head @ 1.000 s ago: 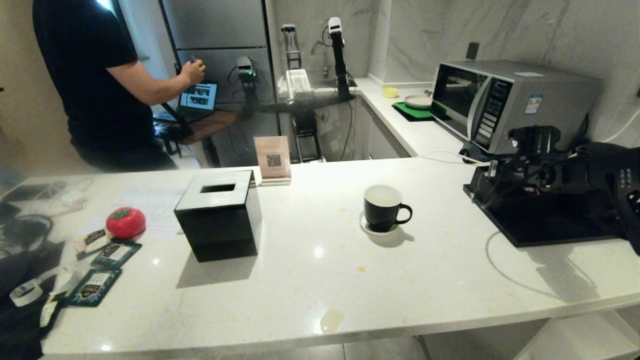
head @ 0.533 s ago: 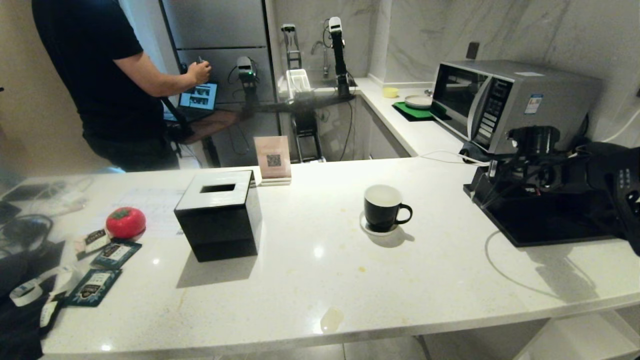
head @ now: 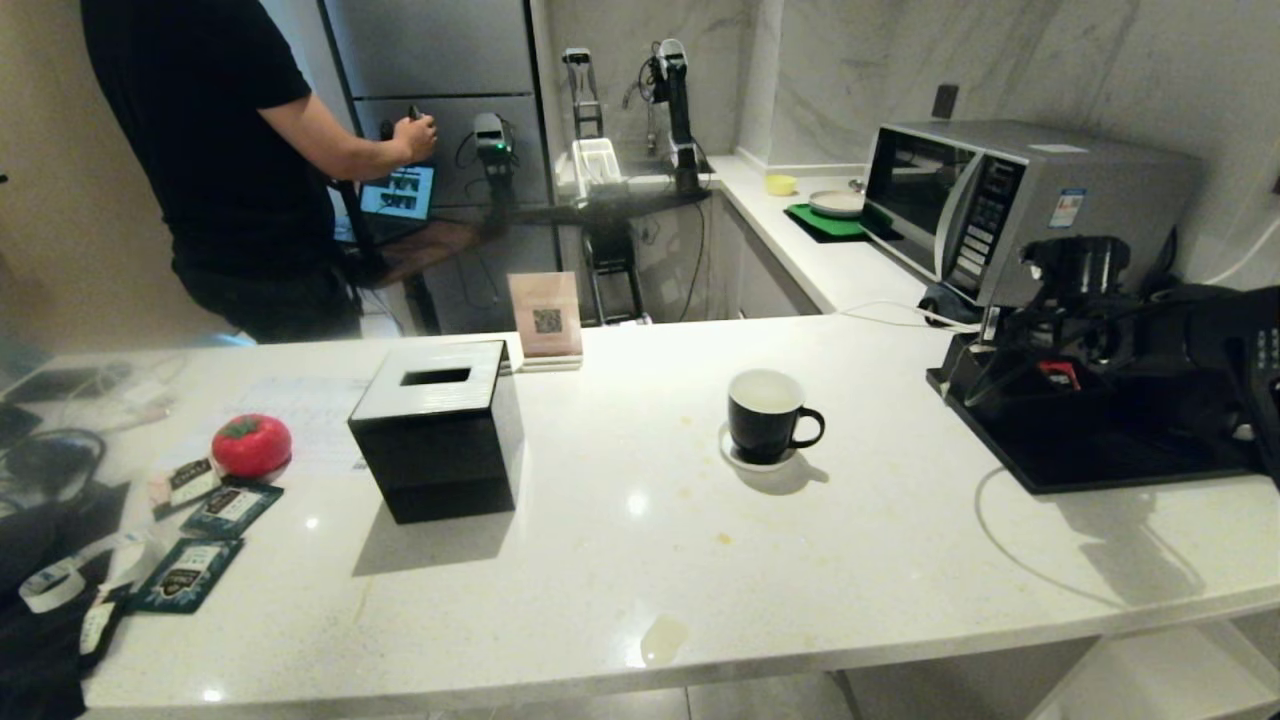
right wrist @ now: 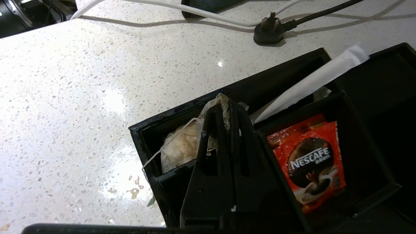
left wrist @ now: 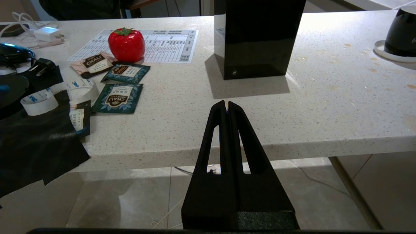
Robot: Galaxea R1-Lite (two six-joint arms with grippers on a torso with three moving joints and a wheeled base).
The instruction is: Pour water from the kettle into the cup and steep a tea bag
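Right gripper [right wrist: 227, 105]: reached to the far right, angled downward, fingers pressed together on the tea bag [right wrist: 182, 146]. Left gripper [left wrist: 226, 104]: held low in front, level, fingertips touching, nothing between them.

I see a white speckled table [head: 640, 560] under bright overhead glare. Grey marble walls [head: 1050, 70] rise behind a microwave [head: 1010, 200] by its far right corner. Beige floor tiles [left wrist: 136, 198] show under the near edge.
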